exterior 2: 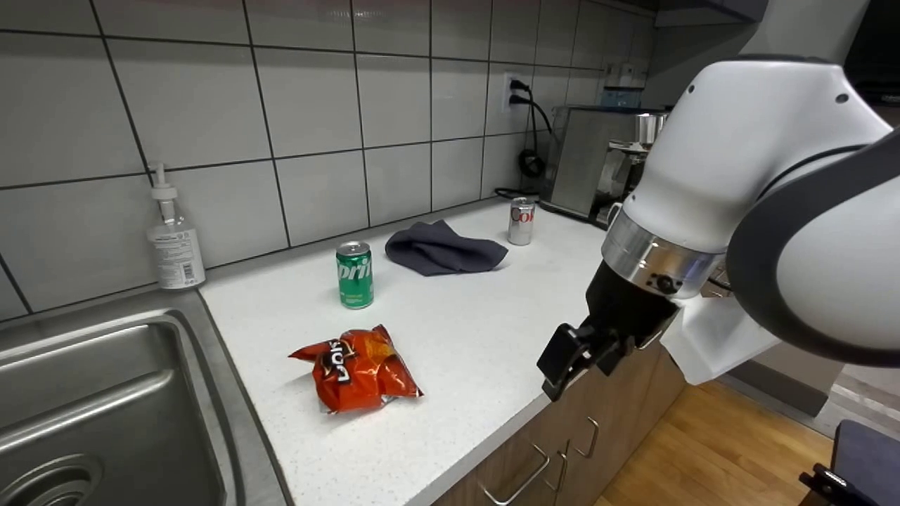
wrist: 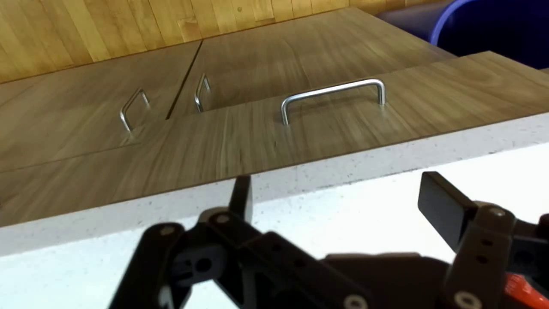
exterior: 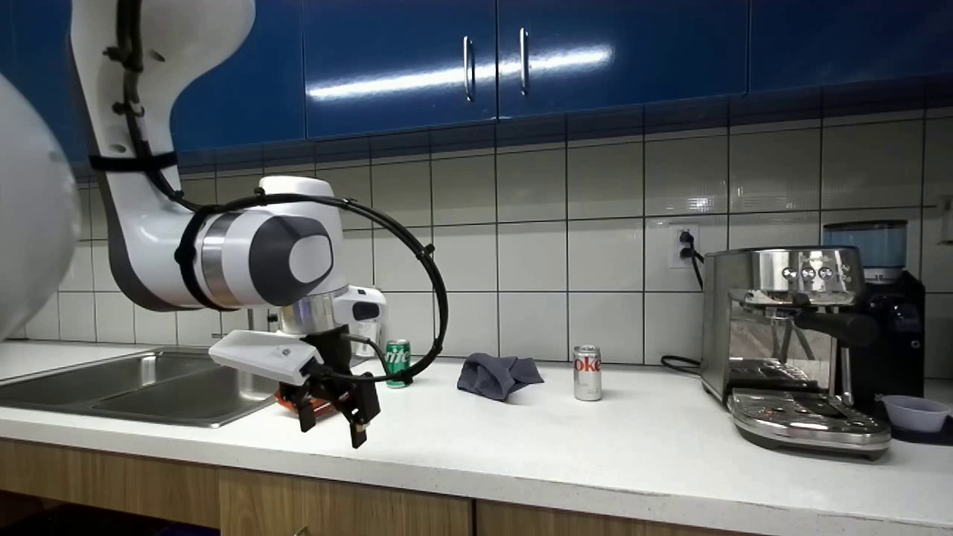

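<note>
Tiled wall (exterior: 532,260) stood at the back, counter (exterior: 640,447) ran along it. Arm (exterior: 149,238) hung near the counter's front side, wrist aimed down. Sink (exterior 2: 140,422) sat toward one end, coffee machine (exterior: 782,350) toward the other, black grinder (exterior: 901,327) just behind the machine. Gripper (wrist: 343,204): fingers (wrist: 444,210) spread well apart, nothing held between them, no contact seen. Cloth (exterior: 497,376) lay crumpled by the wall. Chip bag (exterior 2: 362,372) in an exterior view lay near the sink, well apart from the gripper; it looked the nearest loose item. Red patch (wrist: 523,289) in the wrist view's corner was probably the same bag. Pump bottle (exterior 2: 176,246) stood by the wall at the sink's corner. Green can (exterior 2: 355,277) stood upright between bag and cloth; silver can (exterior: 587,374) upright too, just past the cloth toward the coffee machine. Status: nothing lifted; bag, cloth and both cans all rested on the counter.

Edges: counter's front edge looked close to the fingertips; couldn't tell whether they were over the top or slightly outside. Drawer handle (wrist: 334,91) jutted out below that edge, a likely snag down there. Sink rim came near the bag's pointed end, so less margin that side. A wide stretch of counter lay between bag and gripper, another between silver can and coffee machine; cloth was tighter, a can near each end.
</note>
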Robot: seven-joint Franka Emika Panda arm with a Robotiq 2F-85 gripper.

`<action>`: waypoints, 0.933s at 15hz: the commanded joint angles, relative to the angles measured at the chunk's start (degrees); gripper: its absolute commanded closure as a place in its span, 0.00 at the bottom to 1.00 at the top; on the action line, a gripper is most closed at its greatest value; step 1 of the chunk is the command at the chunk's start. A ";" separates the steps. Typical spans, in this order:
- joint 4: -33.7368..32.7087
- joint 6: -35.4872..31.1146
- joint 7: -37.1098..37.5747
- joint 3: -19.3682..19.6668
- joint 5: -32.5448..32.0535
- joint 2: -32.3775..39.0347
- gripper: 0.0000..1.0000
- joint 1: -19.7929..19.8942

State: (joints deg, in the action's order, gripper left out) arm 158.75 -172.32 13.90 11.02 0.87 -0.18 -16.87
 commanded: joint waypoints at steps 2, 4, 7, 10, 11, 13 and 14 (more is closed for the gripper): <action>-0.05 0.88 -0.13 -5.50 -0.20 -2.18 0.00 5.29; 0.01 2.01 -0.02 -5.58 -0.24 -4.30 0.00 5.21; 0.13 2.39 -0.18 -5.55 -0.03 -5.08 0.00 5.13; 0.19 2.40 -0.18 -5.56 -0.04 -5.07 0.00 5.13; 0.20 2.41 -0.17 -5.56 -0.05 -5.07 0.00 5.13; 0.20 2.41 -0.17 -5.56 -0.05 -5.07 0.00 5.14; 0.20 2.41 -0.16 -5.56 -0.05 -5.07 0.00 5.14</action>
State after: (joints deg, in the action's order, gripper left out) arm 158.99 -169.91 15.68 11.06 -1.70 -5.39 -16.87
